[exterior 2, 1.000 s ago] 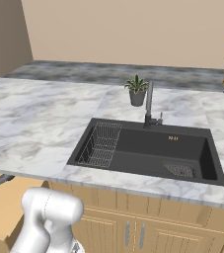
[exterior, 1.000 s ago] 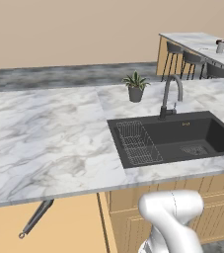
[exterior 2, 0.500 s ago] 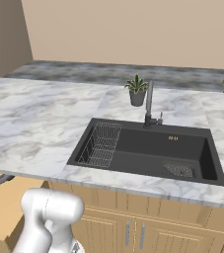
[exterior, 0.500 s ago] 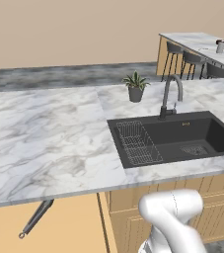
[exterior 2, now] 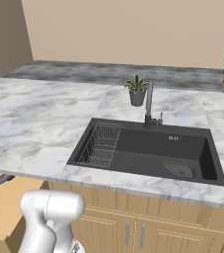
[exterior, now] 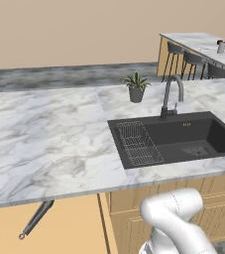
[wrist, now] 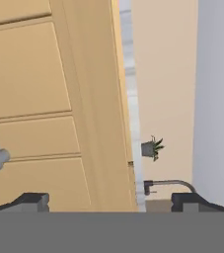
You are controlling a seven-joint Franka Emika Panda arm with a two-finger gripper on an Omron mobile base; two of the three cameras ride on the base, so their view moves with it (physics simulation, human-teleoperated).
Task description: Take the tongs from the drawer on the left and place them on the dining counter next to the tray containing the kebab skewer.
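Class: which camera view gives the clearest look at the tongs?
The left base view: the tongs lie in the open drawer below the worktop's edge, the ring end nearest the camera. The right base view catches just a grey tip at its left edge.

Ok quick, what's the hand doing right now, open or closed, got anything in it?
Hand: open, jaws spread wide, holding nothing.

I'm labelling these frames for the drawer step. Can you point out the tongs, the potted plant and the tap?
tongs [exterior: 37, 219], left base view, on the grey shaft below the worktop edge.
potted plant [exterior: 136, 94], left base view, on its grey pot.
tap [exterior 2: 149, 101], right base view, on the upright neck.
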